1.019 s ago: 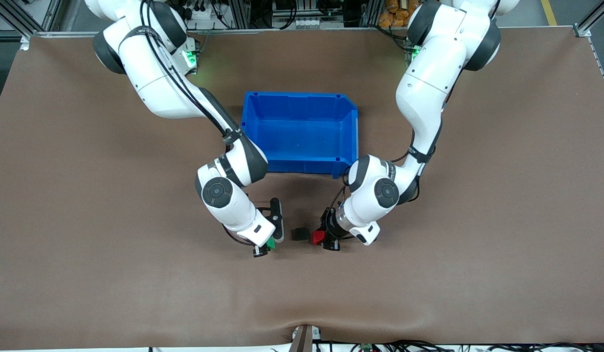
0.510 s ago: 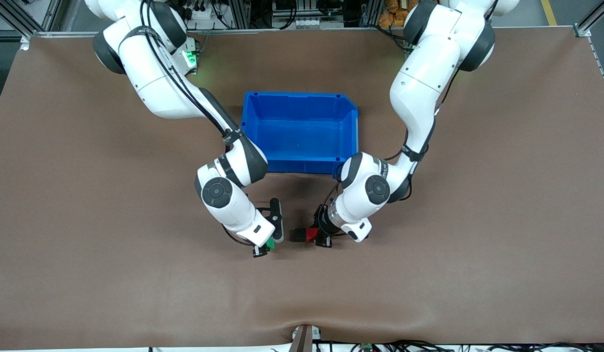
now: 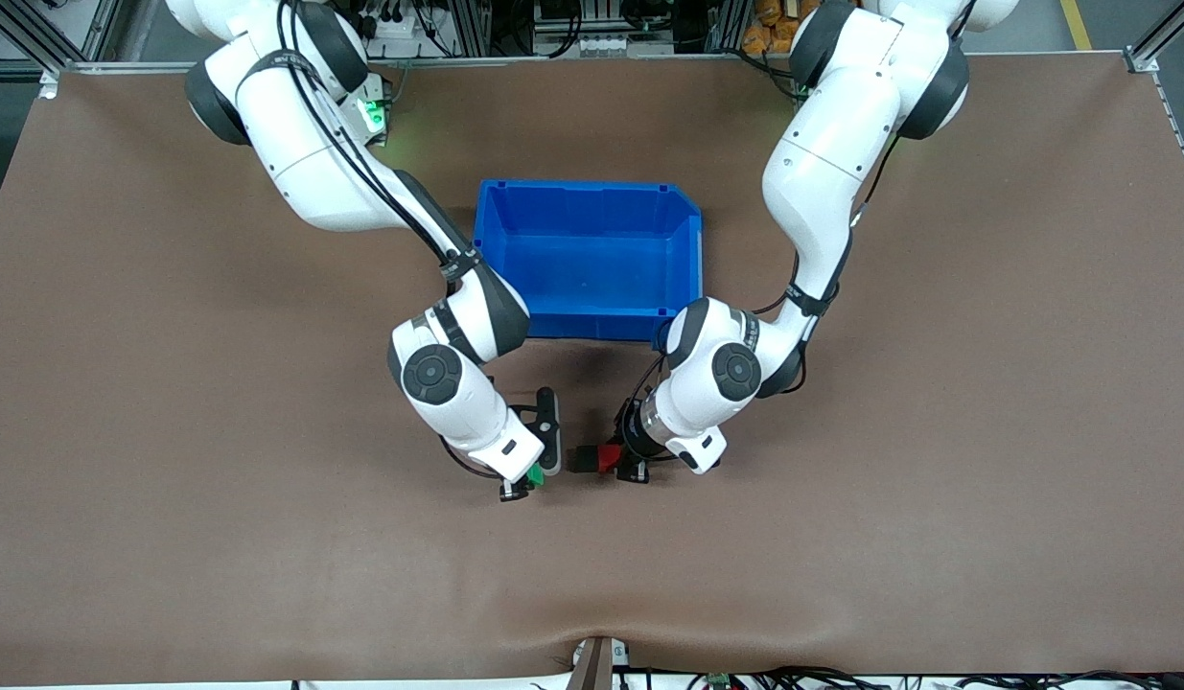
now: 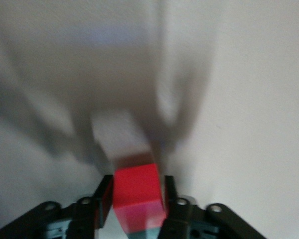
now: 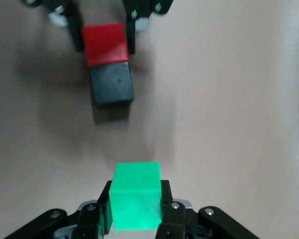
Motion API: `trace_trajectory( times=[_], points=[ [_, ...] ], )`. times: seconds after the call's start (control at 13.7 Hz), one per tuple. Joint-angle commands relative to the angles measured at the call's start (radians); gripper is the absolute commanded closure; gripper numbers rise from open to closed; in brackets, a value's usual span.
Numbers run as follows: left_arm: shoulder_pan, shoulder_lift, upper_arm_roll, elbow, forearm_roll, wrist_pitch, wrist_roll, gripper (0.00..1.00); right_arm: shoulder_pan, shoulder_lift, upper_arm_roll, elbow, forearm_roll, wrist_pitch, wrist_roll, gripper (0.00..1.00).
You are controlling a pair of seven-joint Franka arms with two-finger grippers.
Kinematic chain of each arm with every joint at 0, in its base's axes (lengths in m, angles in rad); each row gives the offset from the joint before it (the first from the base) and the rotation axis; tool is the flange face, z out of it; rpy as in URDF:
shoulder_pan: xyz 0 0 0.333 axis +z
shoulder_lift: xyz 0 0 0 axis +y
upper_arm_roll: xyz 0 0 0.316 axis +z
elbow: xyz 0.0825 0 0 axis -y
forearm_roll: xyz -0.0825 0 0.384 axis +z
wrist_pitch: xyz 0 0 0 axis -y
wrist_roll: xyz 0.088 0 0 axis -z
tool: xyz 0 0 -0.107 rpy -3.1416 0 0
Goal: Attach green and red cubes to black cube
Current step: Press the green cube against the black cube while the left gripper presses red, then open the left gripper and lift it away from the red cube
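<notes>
- Right now the wide brown matte table [image 3: 170,383] carries the action, with the blue plastic open bin [image 3: 496,240] sitting farther from the front camera than the cubes, out of play.
- Left gripper [image 3: 622,462] sits low at the table, fingers just opening around the small red plastic cube [image 3: 607,459], and that cube's face is pressed against the small matte black cube [image 3: 584,460].
- Risk one: the black cube rests loose on the table, nothing pinning it. Push too hard from the left arm's end and it could skid toward the right arm rather than lock on.
- Right gripper [image 3: 526,481] is near the table toward the right arm's end, fingers clamped on the small bright green plastic cube [image 3: 533,474], with a clear gap between green and black.
- Risk two: in the right wrist view the black cube [image 5: 111,84] looks slightly off the green cube's [image 5: 136,194] line, so a straight push could meet it corner-on and twist the red-black pair apart.
</notes>
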Motion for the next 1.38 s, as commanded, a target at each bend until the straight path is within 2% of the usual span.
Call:
trace_trajectory(
  times=[0.0,0.29,0.44,0.58,0.8,1.09,1.31],
  points=[
    [-0.005,-0.012,0.009,0.006,0.068,-0.055,0.004,0.00,0.025,0.019,-0.006,0.031,0.008,-0.014,0.117,1.00],
    [0.045,-0.078,0.002,0.006,0.087,-0.196,0.077,0.00,0.036,0.037,-0.006,0.024,0.009,-0.028,0.238,1.00],
    [0.079,-0.110,0.002,0.006,0.088,-0.252,0.114,0.00,0.050,0.053,-0.007,0.034,0.006,-0.011,0.239,1.00],
    [0.115,-0.133,0.005,0.006,0.090,-0.305,0.187,0.00,0.058,0.062,-0.012,0.034,-0.005,0.060,0.197,1.00],
    [0.168,-0.175,0.017,0.006,0.100,-0.374,0.292,0.00,0.054,0.100,-0.030,0.074,-0.005,0.116,0.016,1.00],
    [0.185,-0.250,0.012,0.006,0.307,-0.479,0.324,0.00,0.079,0.102,-0.035,0.074,-0.006,0.110,0.019,1.00],
    [0.209,-0.299,0.012,0.005,0.318,-0.565,0.384,0.00,0.090,0.102,-0.035,0.070,-0.005,0.102,0.022,1.00]
  ],
)
